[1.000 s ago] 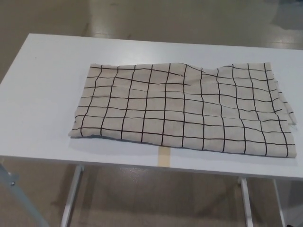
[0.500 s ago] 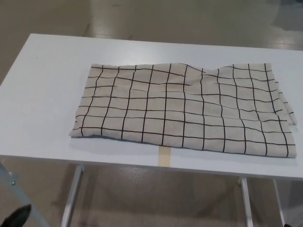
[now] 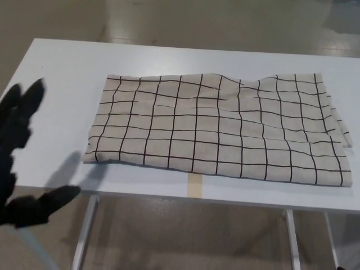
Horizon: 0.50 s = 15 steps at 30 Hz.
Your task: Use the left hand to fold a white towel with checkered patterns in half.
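Note:
A white towel (image 3: 219,126) with a black checkered grid lies spread flat across the middle and right of the white table (image 3: 62,73), with slight wrinkles along its far edge. My left hand (image 3: 19,154) has come up at the picture's left edge, black, open, fingers spread wide and thumb low. It hovers over the table's near left corner, well left of the towel's left edge, touching nothing. My right hand does not show.
A strip of tan tape (image 3: 194,185) sits on the table's near edge below the towel. The table's metal legs (image 3: 84,236) and the shiny floor (image 3: 185,236) show beneath. The towel's right end reaches close to the table's right side.
My left hand has risen into view from the lower left, from only a fingertip showing to the open fingers and thumb. The towel has not moved.

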Available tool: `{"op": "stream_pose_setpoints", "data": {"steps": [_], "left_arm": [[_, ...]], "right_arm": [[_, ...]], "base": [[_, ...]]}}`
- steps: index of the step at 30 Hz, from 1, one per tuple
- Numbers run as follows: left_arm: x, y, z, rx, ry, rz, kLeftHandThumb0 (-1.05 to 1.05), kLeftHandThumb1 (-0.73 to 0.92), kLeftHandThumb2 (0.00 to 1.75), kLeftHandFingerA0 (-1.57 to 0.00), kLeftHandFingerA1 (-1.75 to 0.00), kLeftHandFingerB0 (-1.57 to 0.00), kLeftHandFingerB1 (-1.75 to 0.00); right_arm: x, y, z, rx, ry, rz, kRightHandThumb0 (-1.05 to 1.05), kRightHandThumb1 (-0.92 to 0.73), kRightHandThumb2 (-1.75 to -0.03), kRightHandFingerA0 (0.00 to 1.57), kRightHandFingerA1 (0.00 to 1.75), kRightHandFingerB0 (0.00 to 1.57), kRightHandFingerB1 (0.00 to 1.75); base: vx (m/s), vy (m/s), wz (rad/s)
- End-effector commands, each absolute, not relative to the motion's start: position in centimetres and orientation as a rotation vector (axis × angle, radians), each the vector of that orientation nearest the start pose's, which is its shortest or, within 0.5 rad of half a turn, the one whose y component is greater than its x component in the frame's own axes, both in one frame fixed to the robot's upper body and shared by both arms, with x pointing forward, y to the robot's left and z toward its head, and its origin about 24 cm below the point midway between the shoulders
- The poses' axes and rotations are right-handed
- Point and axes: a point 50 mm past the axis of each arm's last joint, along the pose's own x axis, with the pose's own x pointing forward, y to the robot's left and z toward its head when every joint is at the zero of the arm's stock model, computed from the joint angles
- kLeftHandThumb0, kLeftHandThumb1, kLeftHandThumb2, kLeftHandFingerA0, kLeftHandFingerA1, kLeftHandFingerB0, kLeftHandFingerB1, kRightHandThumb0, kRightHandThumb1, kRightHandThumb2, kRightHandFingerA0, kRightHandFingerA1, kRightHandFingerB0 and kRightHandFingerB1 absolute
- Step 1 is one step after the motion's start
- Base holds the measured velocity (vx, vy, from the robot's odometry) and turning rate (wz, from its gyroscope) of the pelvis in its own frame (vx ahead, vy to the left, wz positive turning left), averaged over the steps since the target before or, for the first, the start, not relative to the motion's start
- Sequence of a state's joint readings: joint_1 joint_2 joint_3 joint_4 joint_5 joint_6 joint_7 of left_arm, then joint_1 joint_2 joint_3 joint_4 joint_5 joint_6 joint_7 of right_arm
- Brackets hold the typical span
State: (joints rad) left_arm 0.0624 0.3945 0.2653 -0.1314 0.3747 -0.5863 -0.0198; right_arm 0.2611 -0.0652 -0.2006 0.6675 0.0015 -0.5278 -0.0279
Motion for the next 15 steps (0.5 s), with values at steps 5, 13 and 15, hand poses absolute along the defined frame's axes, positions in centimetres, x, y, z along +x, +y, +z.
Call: {"op": "stream_pose_setpoints", "data": {"steps": [5,13,15], "left_arm": [[29.7,18.9,10.0,1.387,-0.338,-0.316,-0.26,0.48,0.55,0.0,0.0,0.0,-0.06],[32.9,17.7,7.4,1.489,-0.163,-0.358,-0.31,0.44,0.61,0.0,0.0,0.0,-0.02],[33.4,17.5,7.1,1.508,-0.14,-0.362,-0.32,0.48,0.54,0.0,0.0,0.0,-0.04]], "right_arm": [[12.6,-22.8,-9.1,-0.113,0.371,-0.294,-0.34,-0.75,-0.62,0.29,0.39,0.25,0.34],[11.5,-22.7,-9.4,-0.118,0.394,-0.283,-0.34,-0.75,-0.63,0.33,0.42,0.28,0.36],[11.5,-22.6,-9.5,-0.124,0.398,-0.285,-0.32,-0.74,-0.61,0.32,0.41,0.29,0.36]], "base": [[0.0,0.0,0.0],[0.0,0.0,0.0],[0.0,0.0,0.0]]}}
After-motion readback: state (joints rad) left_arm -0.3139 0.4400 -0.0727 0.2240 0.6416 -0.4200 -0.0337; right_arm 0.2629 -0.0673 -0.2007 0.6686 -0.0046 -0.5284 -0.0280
